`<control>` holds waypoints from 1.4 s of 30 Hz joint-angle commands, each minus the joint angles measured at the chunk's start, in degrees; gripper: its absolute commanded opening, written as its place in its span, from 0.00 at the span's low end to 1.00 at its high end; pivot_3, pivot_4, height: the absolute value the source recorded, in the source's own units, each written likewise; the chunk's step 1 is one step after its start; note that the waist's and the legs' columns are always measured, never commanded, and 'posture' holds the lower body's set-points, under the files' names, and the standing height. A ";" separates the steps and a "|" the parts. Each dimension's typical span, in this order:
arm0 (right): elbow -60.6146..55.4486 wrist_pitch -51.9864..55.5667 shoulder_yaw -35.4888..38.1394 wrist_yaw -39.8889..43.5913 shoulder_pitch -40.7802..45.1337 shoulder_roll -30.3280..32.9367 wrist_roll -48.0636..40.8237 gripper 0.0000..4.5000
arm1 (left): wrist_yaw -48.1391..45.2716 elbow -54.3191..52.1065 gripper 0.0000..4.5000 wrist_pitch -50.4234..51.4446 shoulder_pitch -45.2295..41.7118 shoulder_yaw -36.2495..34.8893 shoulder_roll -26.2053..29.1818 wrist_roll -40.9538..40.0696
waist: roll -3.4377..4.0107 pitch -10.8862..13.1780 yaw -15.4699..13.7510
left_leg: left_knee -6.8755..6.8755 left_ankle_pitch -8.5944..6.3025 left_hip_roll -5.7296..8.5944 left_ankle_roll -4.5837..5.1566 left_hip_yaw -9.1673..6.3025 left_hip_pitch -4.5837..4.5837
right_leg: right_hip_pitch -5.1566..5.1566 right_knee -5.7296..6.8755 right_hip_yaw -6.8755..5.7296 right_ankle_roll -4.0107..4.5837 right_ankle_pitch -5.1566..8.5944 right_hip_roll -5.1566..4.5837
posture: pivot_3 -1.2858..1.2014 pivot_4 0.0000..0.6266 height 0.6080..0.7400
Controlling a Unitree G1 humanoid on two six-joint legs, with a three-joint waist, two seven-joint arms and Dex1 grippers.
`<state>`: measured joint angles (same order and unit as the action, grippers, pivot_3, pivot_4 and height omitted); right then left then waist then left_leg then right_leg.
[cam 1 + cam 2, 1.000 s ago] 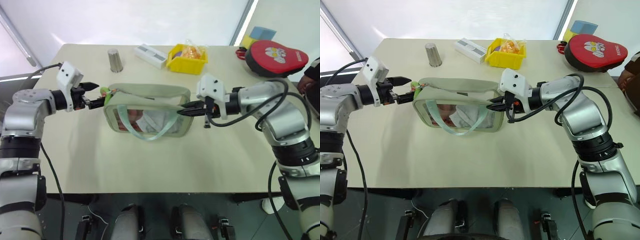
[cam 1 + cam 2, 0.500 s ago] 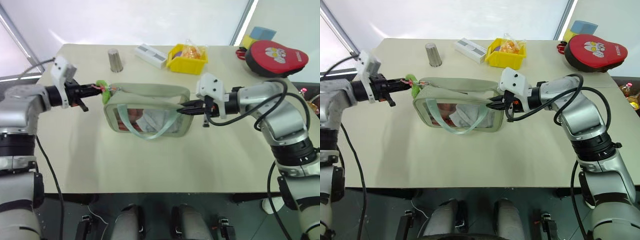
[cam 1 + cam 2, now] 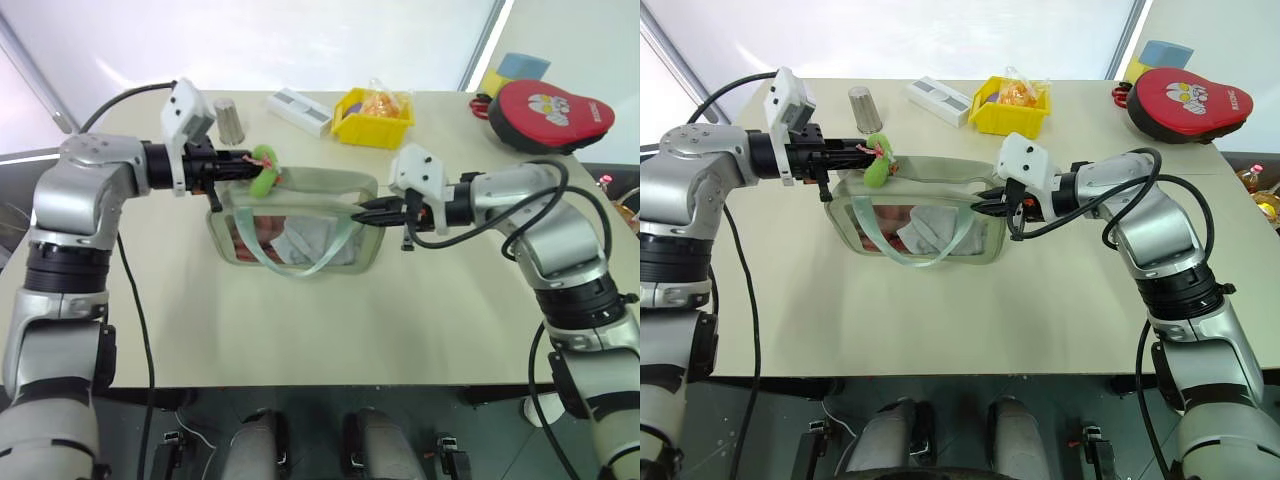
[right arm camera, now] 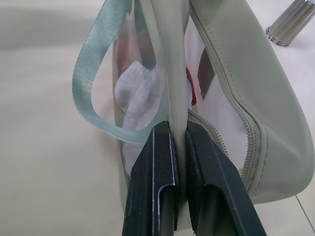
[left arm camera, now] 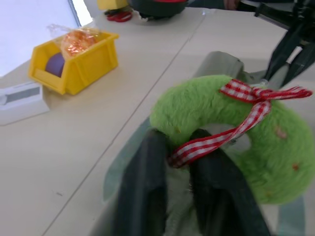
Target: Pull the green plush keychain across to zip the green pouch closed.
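Note:
The green pouch [image 3: 300,232] lies in the middle of the table, its clear window facing me and its mint strap hanging over the front. The green plush keychain [image 3: 265,171], a fuzzy lime ring with a red checked ribbon [image 5: 246,118], hangs above the pouch's top left corner. My left gripper [image 3: 245,170] is shut on it; in the left wrist view both fingers [image 5: 147,196] pinch the ring's lower edge. My right gripper [image 3: 366,212] is shut on the pouch's right end, its fingers [image 4: 157,172] clamping the fabric seam beside the zipper [image 4: 246,142].
Along the far side of the table stand a metal cup [image 3: 231,120], a white box [image 3: 302,110] and a yellow bin [image 3: 375,118] with a wrapped orange item. A red case [image 3: 545,115] and coloured blocks [image 3: 515,72] lie at the far right.
My left gripper closed on the plush keychain, then carried it up and to the right over the pouch's left end. The right gripper stayed clamped in place.

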<state>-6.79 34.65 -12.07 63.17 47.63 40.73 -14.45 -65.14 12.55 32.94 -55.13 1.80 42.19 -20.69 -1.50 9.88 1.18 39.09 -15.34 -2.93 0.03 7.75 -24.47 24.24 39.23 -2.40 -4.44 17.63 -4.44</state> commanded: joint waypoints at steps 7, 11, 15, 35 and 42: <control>-0.62 -1.10 0.35 -0.91 -0.10 -0.68 0.30 0.00 | -2.87 -3.53 0.99 1.32 -3.53 -3.01 8.10 0.04 | 0.00 0.00 0.10 | 0.00 0.00 0.00 0.00 0.00 -0.01 | 0.01 -0.01 0.00 0.00 0.00 0.00 | 0.52 0.24 1.00; 0.50 -2.00 0.27 -0.90 0.37 -1.10 0.67 0.00 | -5.30 -13.08 0.99 7.28 1.86 -4.80 13.82 -4.01 | 0.00 0.00 0.04 | -0.01 0.00 -0.01 0.00 -0.01 0.00 | 0.01 0.00 0.01 0.00 0.00 -0.01 | 0.52 0.24 1.00; 1.53 -2.84 0.07 -0.45 0.94 -1.34 1.05 0.00 | -4.28 -20.24 0.99 9.47 10.43 -6.13 16.51 -5.34 | 0.01 -0.01 -0.05 | -0.01 0.00 -0.01 0.00 -0.02 0.03 | -0.03 0.02 0.02 0.00 0.00 -0.03 | 0.52 0.24 1.00; 1.24 -1.56 0.65 0.25 2.04 -1.89 0.99 0.00 | 2.22 -17.13 0.01 -2.21 19.92 -3.41 13.24 1.82 | 0.00 -0.01 -0.18 | -0.01 0.00 0.00 0.01 -0.02 0.02 | -0.03 0.00 0.02 0.00 0.00 -0.02 | 0.52 0.24 1.00; 0.96 -0.03 1.64 1.37 2.55 -1.15 -0.16 0.18 | 2.27 -14.60 0.00 -2.94 17.84 -2.13 12.21 3.24 | 0.01 -0.01 -0.23 | -0.01 0.00 0.01 0.00 -0.02 0.02 | -0.03 0.00 0.02 0.00 0.00 -0.02 | 0.52 0.24 1.00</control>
<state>-4.39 34.65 -11.81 63.70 48.58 39.21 -13.50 -62.88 -2.15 31.00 -36.30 -0.42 54.35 -18.08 -1.49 9.87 0.96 39.08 -15.34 -2.92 0.03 7.73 -24.46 24.21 39.24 -2.39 -4.43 17.63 -4.46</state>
